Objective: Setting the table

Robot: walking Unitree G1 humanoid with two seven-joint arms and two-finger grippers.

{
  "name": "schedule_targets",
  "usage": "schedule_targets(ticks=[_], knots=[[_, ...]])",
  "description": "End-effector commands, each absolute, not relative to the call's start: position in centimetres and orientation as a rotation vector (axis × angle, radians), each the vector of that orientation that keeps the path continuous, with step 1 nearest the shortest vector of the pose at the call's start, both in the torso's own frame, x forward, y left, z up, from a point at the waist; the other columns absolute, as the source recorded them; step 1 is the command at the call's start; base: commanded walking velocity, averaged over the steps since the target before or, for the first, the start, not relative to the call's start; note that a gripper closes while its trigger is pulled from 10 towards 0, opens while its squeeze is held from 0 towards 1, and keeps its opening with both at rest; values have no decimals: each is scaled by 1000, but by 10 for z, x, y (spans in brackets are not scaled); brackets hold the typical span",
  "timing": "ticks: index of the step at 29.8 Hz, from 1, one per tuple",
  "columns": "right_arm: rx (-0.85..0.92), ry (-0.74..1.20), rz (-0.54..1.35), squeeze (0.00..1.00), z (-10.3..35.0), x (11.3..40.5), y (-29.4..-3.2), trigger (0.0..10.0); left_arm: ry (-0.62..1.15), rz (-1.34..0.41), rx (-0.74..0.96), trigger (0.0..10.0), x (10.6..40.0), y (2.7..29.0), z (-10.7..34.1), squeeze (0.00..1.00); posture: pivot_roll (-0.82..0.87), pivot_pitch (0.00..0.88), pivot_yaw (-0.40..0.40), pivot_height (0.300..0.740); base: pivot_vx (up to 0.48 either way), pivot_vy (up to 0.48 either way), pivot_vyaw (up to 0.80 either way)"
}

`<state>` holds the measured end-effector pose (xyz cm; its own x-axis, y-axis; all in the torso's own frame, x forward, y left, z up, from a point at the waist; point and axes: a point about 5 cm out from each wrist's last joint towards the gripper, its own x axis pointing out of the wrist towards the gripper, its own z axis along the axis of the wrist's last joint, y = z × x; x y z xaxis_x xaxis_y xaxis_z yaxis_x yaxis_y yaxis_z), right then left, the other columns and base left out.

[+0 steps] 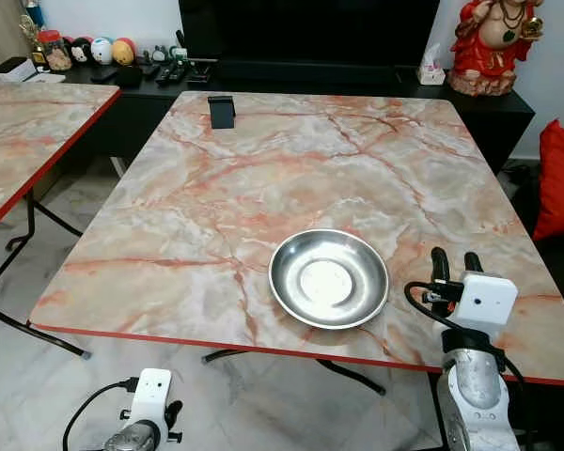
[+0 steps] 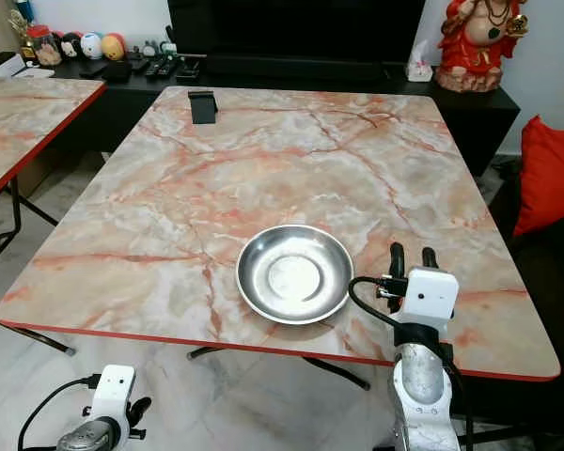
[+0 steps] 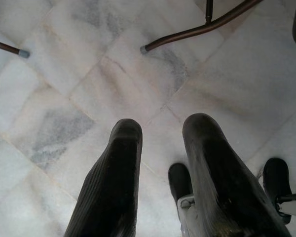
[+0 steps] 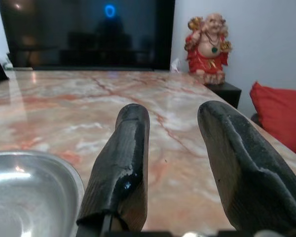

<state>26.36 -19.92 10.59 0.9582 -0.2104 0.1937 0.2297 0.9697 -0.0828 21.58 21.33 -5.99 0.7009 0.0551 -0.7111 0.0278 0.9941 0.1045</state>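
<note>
one round steel bowl (image 1: 328,278) — marble-look table (image 1: 263,178), right hand (image 1: 456,265) beside, parted.

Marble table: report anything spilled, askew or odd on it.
Nothing stands out. The steel bowl sits upright and empty near the front edge of the marble table, with no spill around it. A small black stand stands at the far edge. The right gripper hovers, open, beside the bowl.

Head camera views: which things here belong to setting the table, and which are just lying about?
Belongs to the job:
steel bowl, empty, on the marble table
right gripper, open beside the bowl
left gripper, hanging over the floor

Just lying about:
black stand at the table's far edge
red statue
red cushion
remotes
tissue box
</note>
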Motion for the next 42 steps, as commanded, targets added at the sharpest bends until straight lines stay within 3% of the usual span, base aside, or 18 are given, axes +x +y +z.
schedule_targets(ticks=[1,6,16,42], knots=[[-90,-186,-239,0,103,263,-202,10000,810,30,88,10000,210,214,-63,0,-37,0,-8,740,0,0,0],[-20,-197,-268,0,102,260,-202,10000,817,36,82,10000,209,215,-64,0,-50,0,-4,740,0,53,0],[51,-218,-266,0,105,268,-197,10000,825,41,83,10000,208,217,-64,0,-41,0,0,740,0,416,0],[24,-262,-200,0,122,287,-183,10000,814,58,63,10000,212,216,-63,0,-12,0,-12,740,0,419,0]])
